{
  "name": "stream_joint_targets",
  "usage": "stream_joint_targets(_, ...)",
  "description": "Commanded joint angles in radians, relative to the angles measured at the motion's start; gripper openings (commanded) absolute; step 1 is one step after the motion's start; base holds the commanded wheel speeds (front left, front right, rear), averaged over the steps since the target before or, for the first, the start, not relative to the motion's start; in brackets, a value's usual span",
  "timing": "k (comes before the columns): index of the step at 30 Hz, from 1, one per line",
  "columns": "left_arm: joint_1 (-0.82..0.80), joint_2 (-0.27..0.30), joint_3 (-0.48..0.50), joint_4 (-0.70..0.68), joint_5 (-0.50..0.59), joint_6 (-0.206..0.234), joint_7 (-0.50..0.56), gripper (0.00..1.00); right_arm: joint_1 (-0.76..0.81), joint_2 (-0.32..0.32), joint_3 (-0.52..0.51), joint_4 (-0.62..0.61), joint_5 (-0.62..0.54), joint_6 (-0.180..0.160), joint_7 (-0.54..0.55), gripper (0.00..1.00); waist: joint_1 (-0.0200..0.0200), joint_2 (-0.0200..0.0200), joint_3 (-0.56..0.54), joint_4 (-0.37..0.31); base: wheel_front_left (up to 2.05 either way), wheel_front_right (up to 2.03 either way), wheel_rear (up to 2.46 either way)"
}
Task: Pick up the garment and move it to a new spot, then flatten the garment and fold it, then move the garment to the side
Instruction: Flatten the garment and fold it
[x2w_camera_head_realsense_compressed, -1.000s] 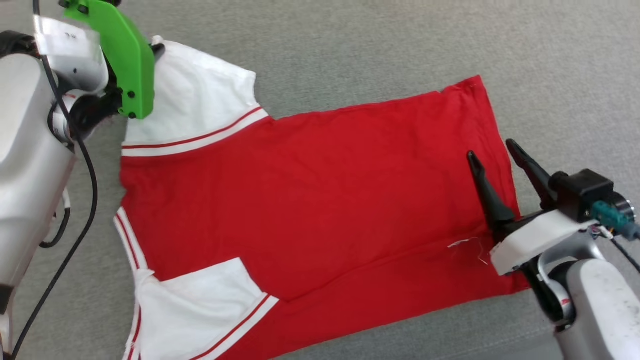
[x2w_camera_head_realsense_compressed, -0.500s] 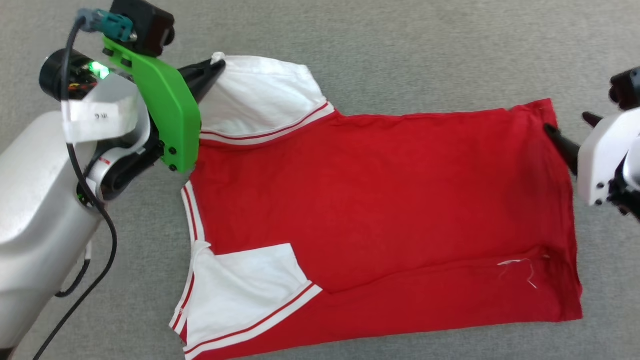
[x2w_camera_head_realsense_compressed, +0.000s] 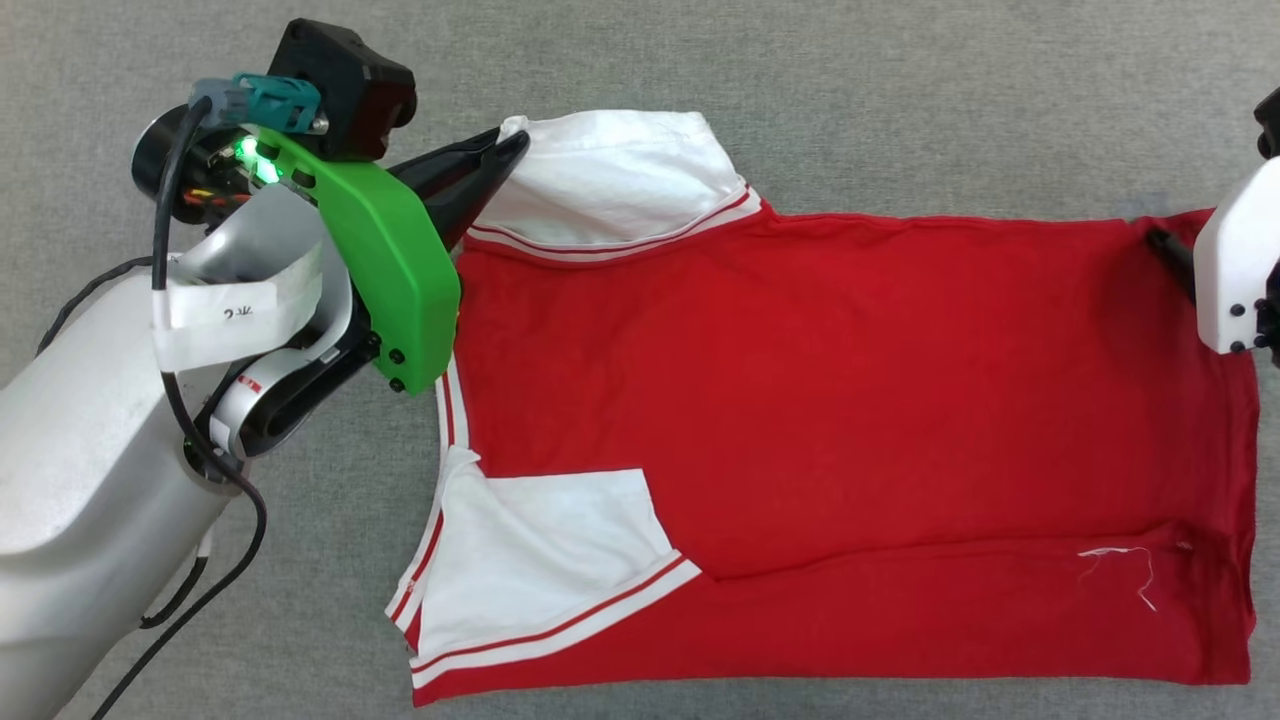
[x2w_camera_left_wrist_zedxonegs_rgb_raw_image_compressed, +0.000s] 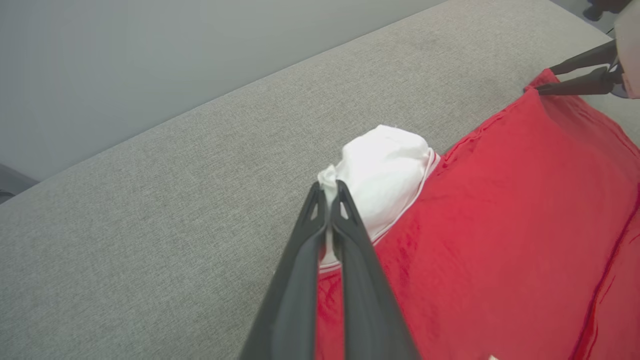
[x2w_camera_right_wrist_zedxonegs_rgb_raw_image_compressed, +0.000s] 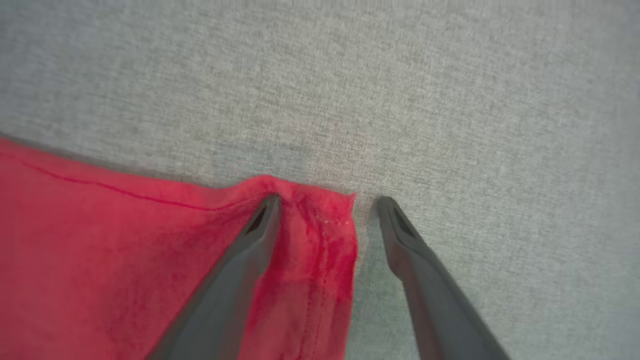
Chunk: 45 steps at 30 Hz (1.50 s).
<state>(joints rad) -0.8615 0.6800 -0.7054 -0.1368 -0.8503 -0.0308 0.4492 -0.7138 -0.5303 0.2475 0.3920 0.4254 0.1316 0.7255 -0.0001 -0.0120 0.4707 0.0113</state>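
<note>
Now left claw (x2w_camera_left_wrist_zedxonegs_rgb_raw_image_compressed: 327, 187) grips the garment (x2w_camera_head_realsense_compressed: 800, 400) sleeve (x2w_camera_head_realsense_compressed: 610, 170); right claw (x2w_camera_right_wrist_zedxonegs_rgb_raw_image_compressed: 325, 202) gapes astride hem (x2w_camera_right_wrist_zedxonegs_rgb_raw_image_compressed: 345, 240)

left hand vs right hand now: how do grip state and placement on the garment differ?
The left hand is shut, pinching the garment's white sleeve; the right hand is open, straddling the red hem corner, one finger over cloth, one over the grey surface. The left hand carries a green cover; the right hand a white cover. Both sit at the garment's far edge.

Red garment (x2w_camera_head_realsense_compressed: 800, 400) spread flat on grey surface, white sleeves.
</note>
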Motion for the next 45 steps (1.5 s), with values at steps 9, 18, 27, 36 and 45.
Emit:
stream_joint_targets(9,0.017,-0.002,0.001,0.01,0.005,0.004,-0.02,0.0,0.002,0.004,0.107,0.1,0.053,-0.001,-0.017,0.0,0.0001,0.012,0.006,0.011,0.0,0.0,0.0)
stream_joint_targets(18,0.041,-0.008,0.013,0.079,0.001,0.004,-0.076,0.0,-0.021,0.0,0.087,0.132,0.086,-0.001,-0.129,0.0,0.0001,0.012,-0.047,-0.005,0.0,0.0,0.0)
stream_joint_targets(27,0.102,-0.017,0.011,0.141,-0.014,0.005,-0.13,0.0,0.04,-0.011,0.049,0.099,0.151,-0.001,-0.204,0.0,0.0001,0.012,-0.135,-0.015,0.0,0.0,0.0)
stream_joint_targets(36,0.203,-0.006,0.0,0.14,-0.034,0.021,-0.166,0.0,0.179,-0.026,-0.001,0.005,0.218,-0.001,-0.25,0.0,0.0001,0.012,-0.227,-0.014,0.0,0.0,0.0)
stream_joint_targets(45,0.385,0.037,-0.008,0.063,-0.07,0.087,-0.199,0.0,0.394,-0.044,-0.057,-0.123,0.29,-0.001,-0.259,0.0,0.0001,0.012,-0.309,0.005,0.0,0.0,0.0)
